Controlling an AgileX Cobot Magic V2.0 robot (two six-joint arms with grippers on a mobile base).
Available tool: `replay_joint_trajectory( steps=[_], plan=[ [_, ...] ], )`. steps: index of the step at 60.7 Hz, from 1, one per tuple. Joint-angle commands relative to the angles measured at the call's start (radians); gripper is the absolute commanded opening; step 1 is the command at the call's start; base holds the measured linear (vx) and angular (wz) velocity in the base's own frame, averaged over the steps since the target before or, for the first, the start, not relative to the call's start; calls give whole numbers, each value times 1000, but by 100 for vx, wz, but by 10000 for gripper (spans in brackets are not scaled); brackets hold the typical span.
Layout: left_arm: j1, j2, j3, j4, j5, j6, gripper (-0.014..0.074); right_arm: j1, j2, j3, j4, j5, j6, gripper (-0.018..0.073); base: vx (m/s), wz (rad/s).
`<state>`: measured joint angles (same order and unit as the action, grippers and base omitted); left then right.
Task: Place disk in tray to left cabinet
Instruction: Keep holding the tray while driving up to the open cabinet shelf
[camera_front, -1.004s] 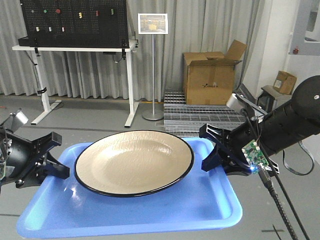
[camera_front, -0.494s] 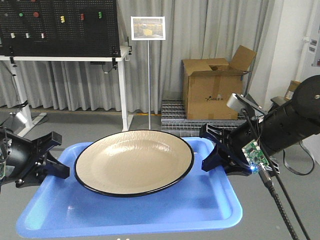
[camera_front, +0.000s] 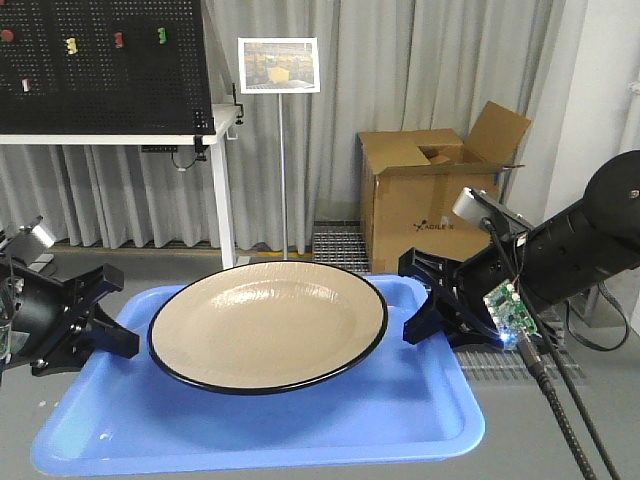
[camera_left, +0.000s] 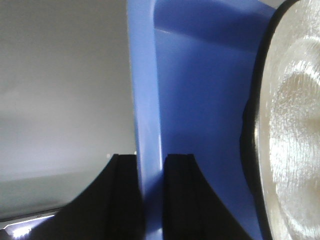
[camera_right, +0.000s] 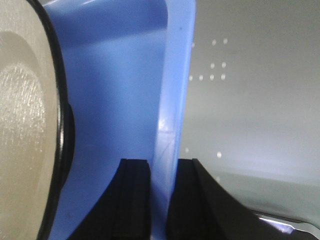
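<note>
Between the grippers, the blue tray (camera_front: 300, 430) is held level. Left gripper (camera_front: 118, 315) clamps narrow on its left rim, right gripper (camera_front: 412, 298) on its right rim. Disk (camera_front: 268, 325) lies centred in tray, just beside both grippers. Behind: cardboard box (camera_front: 440, 190), pegboard (camera_front: 100, 60).

The right gripper (camera_right: 159, 172) pinches the tray (camera_right: 173, 75) rim beside the disk (camera_right: 22, 125).

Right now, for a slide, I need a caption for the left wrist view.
Left gripper clamps the rim of the tray, disk resting inside.
</note>
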<state>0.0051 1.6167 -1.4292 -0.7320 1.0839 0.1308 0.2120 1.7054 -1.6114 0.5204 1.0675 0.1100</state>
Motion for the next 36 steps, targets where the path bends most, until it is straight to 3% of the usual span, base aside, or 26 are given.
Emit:
replay_joint_trajectory(
  steps=[1,36],
  plan=[
    [-23,-49,-36,-167,12,-2,0,19,-52,-39,143,-35,-14,-3,66,0],
    [-23,-49,-36,-167,11,-2,0,19,-52,-39,142,-37,-14,-3,62,-1]
  ],
)
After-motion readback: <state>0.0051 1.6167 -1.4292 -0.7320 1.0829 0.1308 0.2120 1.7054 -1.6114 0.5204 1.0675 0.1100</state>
